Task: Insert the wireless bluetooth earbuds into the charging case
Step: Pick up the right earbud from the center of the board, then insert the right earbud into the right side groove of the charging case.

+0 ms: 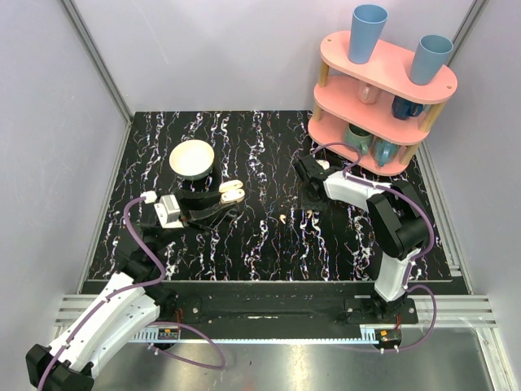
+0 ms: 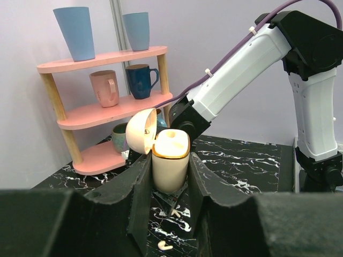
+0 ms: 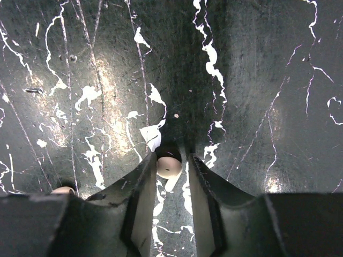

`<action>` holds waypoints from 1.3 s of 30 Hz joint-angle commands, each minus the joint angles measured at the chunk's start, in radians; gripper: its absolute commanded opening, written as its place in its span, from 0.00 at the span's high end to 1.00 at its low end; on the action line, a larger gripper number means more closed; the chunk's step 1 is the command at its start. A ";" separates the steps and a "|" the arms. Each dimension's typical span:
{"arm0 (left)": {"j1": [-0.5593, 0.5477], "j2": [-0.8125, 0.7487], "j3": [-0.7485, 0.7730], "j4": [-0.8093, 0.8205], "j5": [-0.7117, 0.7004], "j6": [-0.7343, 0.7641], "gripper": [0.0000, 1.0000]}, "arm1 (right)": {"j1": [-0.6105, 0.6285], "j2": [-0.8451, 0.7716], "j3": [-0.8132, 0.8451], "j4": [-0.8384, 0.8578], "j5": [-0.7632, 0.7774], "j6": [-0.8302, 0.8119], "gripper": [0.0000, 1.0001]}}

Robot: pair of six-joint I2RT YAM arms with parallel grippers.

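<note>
Left wrist view: the left gripper [image 2: 170, 168] is clamped on the charging case [image 2: 170, 152], which stands upright with its lid swung open. Two earbuds [image 2: 174, 212] lie on the marbled table [image 2: 241, 171] below. The right gripper [image 3: 171, 159] brackets a cream piece [image 3: 168, 167]; I cannot tell whether it is pinched.
</note>
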 commanded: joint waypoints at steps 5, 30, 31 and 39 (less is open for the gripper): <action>0.003 0.003 0.002 0.047 0.014 -0.006 1.00 | 0.014 -0.027 -0.027 0.003 0.008 0.013 0.72; 0.005 0.026 0.026 0.001 -0.055 -0.008 1.00 | 0.207 -0.521 0.122 0.047 0.238 -0.183 0.92; 0.003 0.028 0.026 -0.002 -0.063 -0.010 1.00 | 0.218 -0.533 0.132 0.049 0.267 -0.198 0.92; 0.003 0.069 0.051 -0.037 -0.144 -0.051 1.00 | 0.370 -0.625 0.174 0.158 0.422 -0.386 0.94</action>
